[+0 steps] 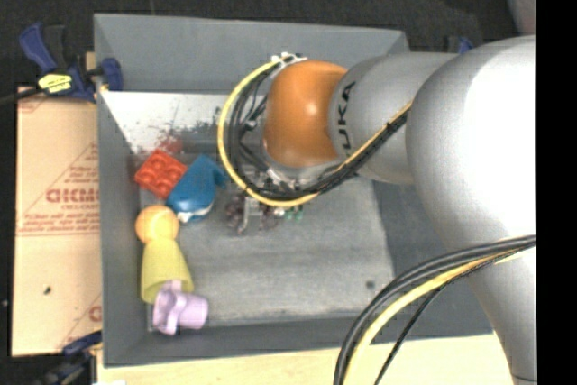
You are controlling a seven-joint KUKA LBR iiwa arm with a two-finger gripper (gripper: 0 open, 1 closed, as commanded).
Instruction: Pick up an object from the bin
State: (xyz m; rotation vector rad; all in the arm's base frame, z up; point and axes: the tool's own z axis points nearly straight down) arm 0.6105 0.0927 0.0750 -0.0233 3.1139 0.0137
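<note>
My gripper [242, 214] pokes out below the orange dome, low over the bin floor near the middle. Just to its left lies a blue rounded toy [196, 187], close to the fingertips, with nothing seen between the fingers. A red studded brick [160, 171] sits against the blue toy's upper left side. Below them a yellow peg figure with an orange head [160, 253] lies along the bin's left wall.
A small lilac toy [178, 310] rests in the front left corner, touching the yellow figure's base. The arm and its cables cover the bin's upper right part. Bare floor spreads to the right of the lilac toy.
</note>
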